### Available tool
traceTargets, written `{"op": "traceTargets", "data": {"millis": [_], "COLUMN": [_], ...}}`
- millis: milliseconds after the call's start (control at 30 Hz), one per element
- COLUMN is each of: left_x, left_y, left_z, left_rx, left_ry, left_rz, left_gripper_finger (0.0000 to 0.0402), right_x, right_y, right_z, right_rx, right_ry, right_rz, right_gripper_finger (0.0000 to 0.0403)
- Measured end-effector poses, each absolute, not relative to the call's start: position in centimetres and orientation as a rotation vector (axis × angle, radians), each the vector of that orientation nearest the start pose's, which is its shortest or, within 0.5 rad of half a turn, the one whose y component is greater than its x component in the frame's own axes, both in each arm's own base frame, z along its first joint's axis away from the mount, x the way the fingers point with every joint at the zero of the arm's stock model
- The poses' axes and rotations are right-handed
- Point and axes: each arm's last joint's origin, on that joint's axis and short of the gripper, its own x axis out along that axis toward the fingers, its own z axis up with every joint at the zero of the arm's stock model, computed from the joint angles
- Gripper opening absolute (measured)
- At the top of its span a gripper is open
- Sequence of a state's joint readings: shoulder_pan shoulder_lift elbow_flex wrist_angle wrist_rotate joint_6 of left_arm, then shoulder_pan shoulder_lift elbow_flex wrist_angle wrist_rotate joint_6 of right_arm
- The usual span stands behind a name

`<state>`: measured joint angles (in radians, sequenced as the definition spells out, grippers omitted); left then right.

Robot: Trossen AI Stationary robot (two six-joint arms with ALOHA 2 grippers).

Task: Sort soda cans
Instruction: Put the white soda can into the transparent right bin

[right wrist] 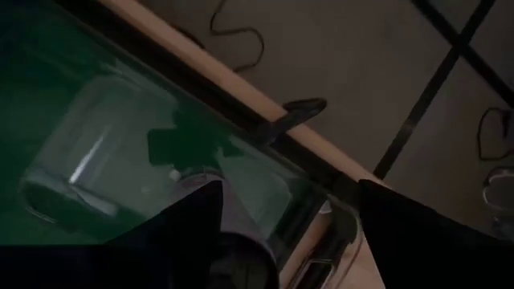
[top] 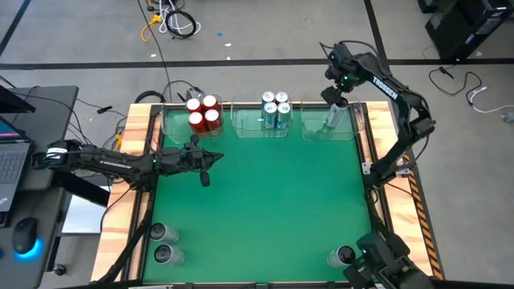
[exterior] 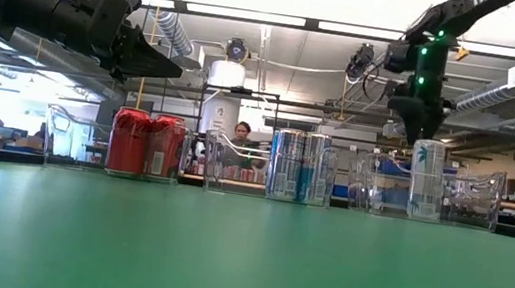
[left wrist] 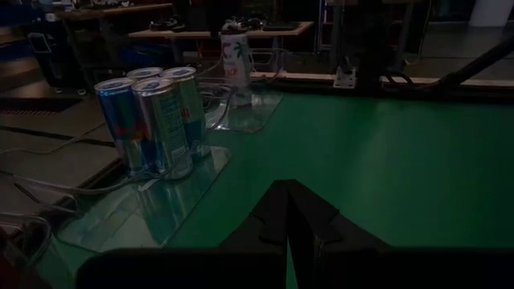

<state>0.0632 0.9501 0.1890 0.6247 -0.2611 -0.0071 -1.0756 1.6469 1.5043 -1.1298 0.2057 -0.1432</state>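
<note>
- Here, nearest to me, I count three grey cans waiting at the front edge of the table: two on the left, one on the right.
- In the middle, my left gripper hovers closed and empty over the green mat.
- At the far edge, three clear bins: four red cans in the left one, four blue-and-white cans in the middle one.
- In the right bin stands one grey can; my right gripper is just above it, fingers wide. I cannot tell if they touch the can.
- I judge the cans stiff, but smooth and slippery, and thin walls can dent. I would take each at mid-body, gently.
</note>
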Motion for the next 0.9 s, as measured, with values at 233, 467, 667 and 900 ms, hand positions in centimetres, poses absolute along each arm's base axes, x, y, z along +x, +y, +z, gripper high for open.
{"op": "traceTargets", "data": {"millis": [233, 467, 667, 900], "left_x": [17.9, 17.9, 17.9, 17.9], "left_y": [1.9, 1.9, 1.9, 1.9], "left_z": [18.0, 17.9, 17.9, 17.9], "left_rx": [0.007, 0.006, 0.005, 0.004], "left_ry": [0.135, 0.137, 0.147, 0.146], "left_rz": [0.325, 0.325, 0.325, 0.325], "left_gripper_finger": [0.0005, 0.0005, 0.0005, 0.0005], "right_x": [15.7, 16.8, 16.0, 15.3], "right_y": [-25.6, -23.3, -23.1, -23.9], "right_z": [32.0, 32.3, 31.7, 30.0], "right_rx": [0.465, 0.52, 0.56, 0.561], "right_ry": [1.214, 1.267, 1.336, 1.338], "right_rz": [-0.906, -0.86, -0.902, -0.933], "right_gripper_finger": [0.0249, 0.021, 0.0262, 0.0329]}}
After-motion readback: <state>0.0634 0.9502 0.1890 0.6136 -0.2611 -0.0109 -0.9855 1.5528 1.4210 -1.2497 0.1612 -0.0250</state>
